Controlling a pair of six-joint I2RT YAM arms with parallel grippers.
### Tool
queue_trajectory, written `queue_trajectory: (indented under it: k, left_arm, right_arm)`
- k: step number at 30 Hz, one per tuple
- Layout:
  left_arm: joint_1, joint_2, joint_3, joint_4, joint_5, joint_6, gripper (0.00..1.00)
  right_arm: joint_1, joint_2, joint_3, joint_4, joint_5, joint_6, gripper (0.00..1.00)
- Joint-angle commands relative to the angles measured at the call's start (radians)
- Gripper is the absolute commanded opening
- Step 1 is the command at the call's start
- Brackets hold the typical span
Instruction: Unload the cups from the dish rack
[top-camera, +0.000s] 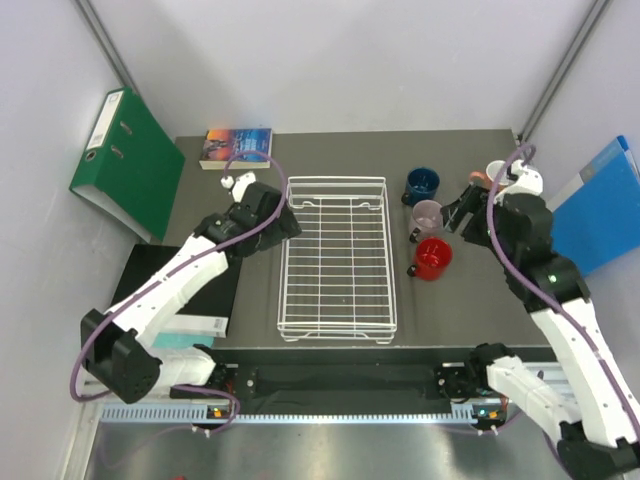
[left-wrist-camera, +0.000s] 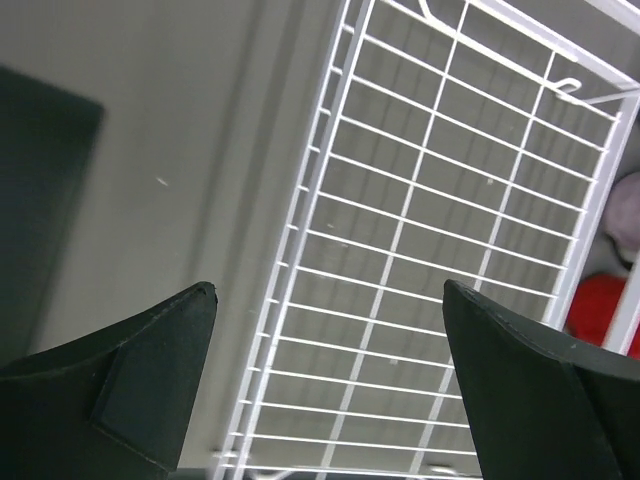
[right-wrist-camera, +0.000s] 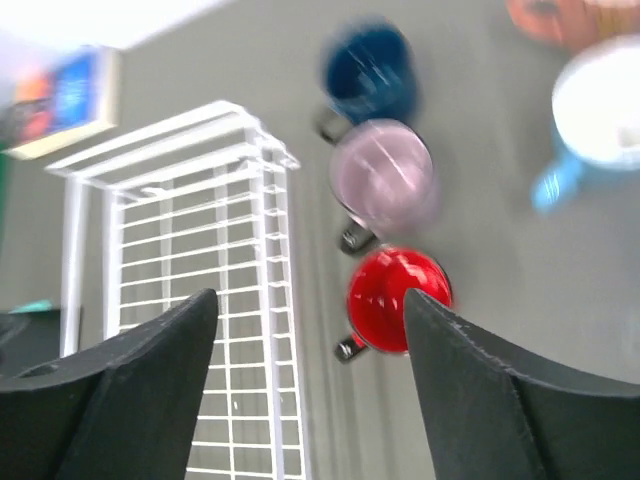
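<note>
1. Dark table, seen from above. Every position below is given relative to the dish rack.
2. Dish rack: a white wire basket mid-table with no cups inside, so unloading looks finished.
3. Left gripper: hovers over the rack's left rim, fingers spread wide, holding nothing.
4. Right gripper: hovers right of the rack above the cups, fingers spread wide and empty.
5. Cups: all stand upright on the table right of the rack, probably grouped there for the right arm's reach. The dark blue cup, mauve cup and red cup line up nearest the rack. The teal cup and salmon cup sit farther right.
</note>
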Motion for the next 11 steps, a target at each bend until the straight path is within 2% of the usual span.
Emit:
queue_trajectory:
  k: [1, 5, 11]
  left_arm:
    - [-0.02, 0.031, 0.081, -0.122, -0.118, 0.202, 0.99]
    - [-0.051, 0.025, 0.061, -0.159, -0.167, 0.249, 0.99]
    - [-0.091, -0.018, 0.048, -0.135, -0.18, 0.261, 0.99]
  right_arm:
    - [0.095, -0.114, -0.038, 0.132, 0.066, -0.231, 0.78]
    - [0.156, -0.19, -0.109, 0.167, 0.187, -0.348, 0.81]
    - [0.173, -0.215, -0.12, 0.172, 0.211, -0.373, 0.84]
